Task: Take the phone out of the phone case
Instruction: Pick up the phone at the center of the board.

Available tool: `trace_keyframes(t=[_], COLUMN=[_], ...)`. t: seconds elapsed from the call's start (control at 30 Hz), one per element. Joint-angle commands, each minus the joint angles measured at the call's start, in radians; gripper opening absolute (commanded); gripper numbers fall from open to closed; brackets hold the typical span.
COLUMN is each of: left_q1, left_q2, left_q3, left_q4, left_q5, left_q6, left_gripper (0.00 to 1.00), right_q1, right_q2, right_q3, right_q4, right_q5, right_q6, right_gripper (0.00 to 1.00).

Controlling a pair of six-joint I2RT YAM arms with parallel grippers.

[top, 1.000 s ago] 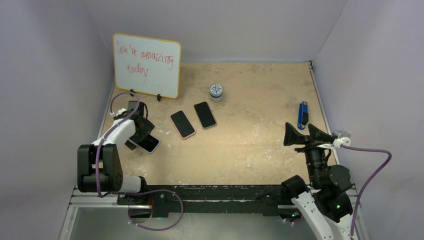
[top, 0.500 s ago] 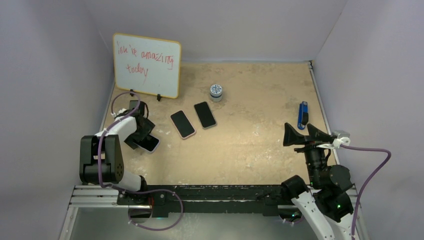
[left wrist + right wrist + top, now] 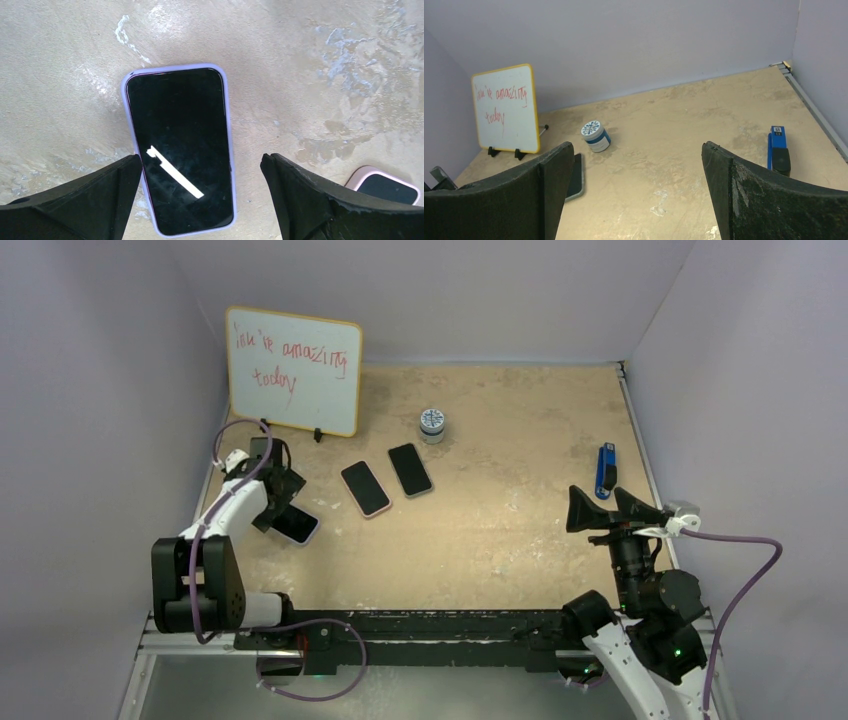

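We see the left gripper [image 3: 200, 162], the nearer one, jaws wide and empty, over the phone [image 3: 178, 150], whose long axis runs 12-to-6 between them.

The whiteboard [image 3: 292, 370] carries red handwriting in two lines: an unclear first word, then "amazing", with "today" beneath. The small label on the blue stapler [image 3: 777, 131] is too tiny to read.
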Motion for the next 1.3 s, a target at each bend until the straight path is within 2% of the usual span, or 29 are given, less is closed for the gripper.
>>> trace_keyframes(t=[0.0, 0.47, 0.8, 1.07, 1.27], left_q1=[0.009, 0.017, 0.018, 0.026, 0.028], left_q2=[-0.014, 0.148, 0.123, 0.105, 0.109], left_q3=[-0.006, 0.058, 0.049, -0.026, -0.066], left_q4=[0.027, -0.096, -0.125, -0.038, -0.006], left_q5=[-0.001, 0.006, -0.021, 0.006, 0.027], left_q6=[-0.014, -0.035, -0.039, -0.045, -0.046], left_gripper=[1.00, 1.00, 1.00, 0.99, 0.95], right_q1=[0.009, 0.008, 0.009, 0.009, 0.010], right_q2=[-0.007, -0.007, -0.007, -0.007, -0.007], right_q3=[0.024, 0.026, 0.028, 0.022, 0.026], right_q4=[0.007, 0.004, 0.002, 0.004, 0.018], right_q5=[0.011, 0.008, 0.001, -0.003, -0.041], right_q6=[-0.008, -0.007, -0.005, -0.004, -0.006], right_gripper=[0.99, 0.99, 0.99, 0.99, 0.99])
